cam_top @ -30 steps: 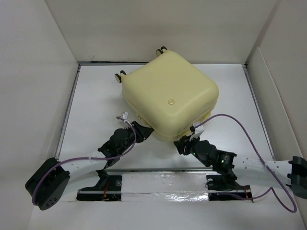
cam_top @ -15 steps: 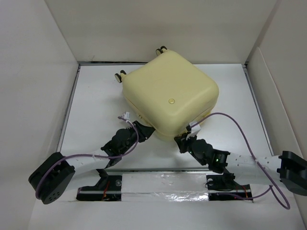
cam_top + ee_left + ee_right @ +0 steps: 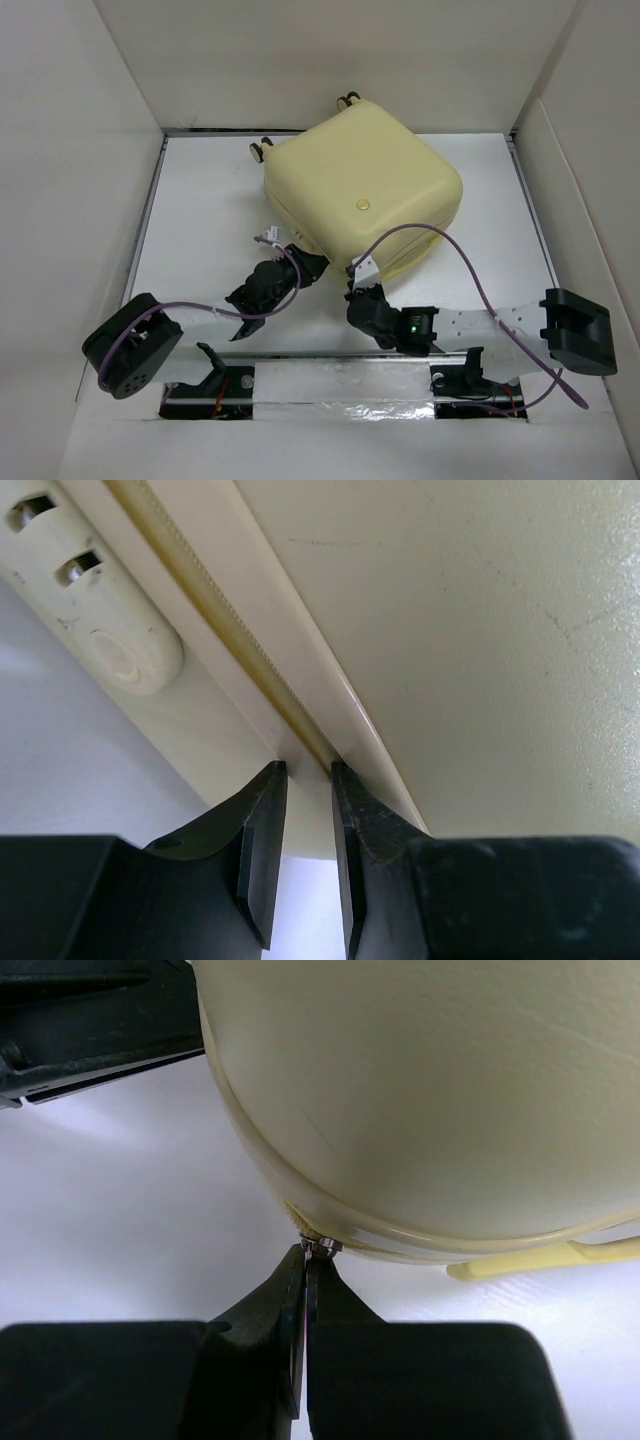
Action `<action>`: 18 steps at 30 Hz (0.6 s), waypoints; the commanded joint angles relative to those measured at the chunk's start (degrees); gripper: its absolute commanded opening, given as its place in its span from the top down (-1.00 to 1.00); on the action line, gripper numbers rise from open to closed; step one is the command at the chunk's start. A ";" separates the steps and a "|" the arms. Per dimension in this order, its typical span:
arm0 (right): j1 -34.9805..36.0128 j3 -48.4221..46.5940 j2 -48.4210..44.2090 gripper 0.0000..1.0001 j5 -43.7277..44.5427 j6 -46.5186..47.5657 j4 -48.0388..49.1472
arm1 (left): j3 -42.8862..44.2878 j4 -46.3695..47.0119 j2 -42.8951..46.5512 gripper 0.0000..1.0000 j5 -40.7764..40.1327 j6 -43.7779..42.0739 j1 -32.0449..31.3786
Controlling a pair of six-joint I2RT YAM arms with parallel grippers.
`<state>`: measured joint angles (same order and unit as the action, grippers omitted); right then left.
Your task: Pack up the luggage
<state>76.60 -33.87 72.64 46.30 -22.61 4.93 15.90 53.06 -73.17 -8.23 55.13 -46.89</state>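
Observation:
The luggage (image 3: pixel 360 200) is a pale yellow hard-shell suitcase lying shut on the white table, its wheels (image 3: pixel 262 150) toward the back and its round emblem (image 3: pixel 362 204) facing up. My right gripper (image 3: pixel 355 285) is at its near corner. In the right wrist view that gripper (image 3: pixel 305 1255) is shut on the small metal zipper pull (image 3: pixel 322 1247) under the shell (image 3: pixel 430 1090). My left gripper (image 3: pixel 308 262) is against the front left side. Its jaws (image 3: pixel 308 770) stand narrowly apart, tips touching the zipper seam of the shell (image 3: pixel 450 630), with nothing clamped between them.
White walls (image 3: pixel 80 200) box in the table on the left, back and right. Purple cables (image 3: pixel 470 260) loop over both arms. A foil-taped rail (image 3: pixel 340 385) runs along the near edge. A pale yellow handle is on the suitcase's front right side.
The right gripper has shut on the zipper pull and slid left along the near corner. The suitcase has shifted back and to the right. The left arm has followed it.

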 commanded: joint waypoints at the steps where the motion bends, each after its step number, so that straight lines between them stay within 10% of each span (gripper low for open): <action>1: 7.69 -9.27 2.84 1.00 -13.98 -1.64 11.76 | 5.46 4.77 -3.91 0.58 2.96 -0.91 -2.06; 7: 1.98 -4.37 2.07 1.00 -12.82 -3.49 26.17 | 2.13 5.48 -3.75 0.50 3.92 -1.52 -1.19; 13: 3.03 5.73 -6.18 1.00 -14.04 -7.96 25.93 | 1.32 -9.18 12.67 -0.56 0.59 -1.52 10.65; 18: 3.65 10.31 -13.65 1.00 -15.90 -9.64 20.92 | 10.43 -22.70 21.13 -0.86 -2.31 -1.17 20.51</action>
<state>76.73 -23.44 63.57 38.54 -28.38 18.28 18.37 35.46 -55.00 -8.67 53.91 -30.44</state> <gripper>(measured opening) 0.020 0.915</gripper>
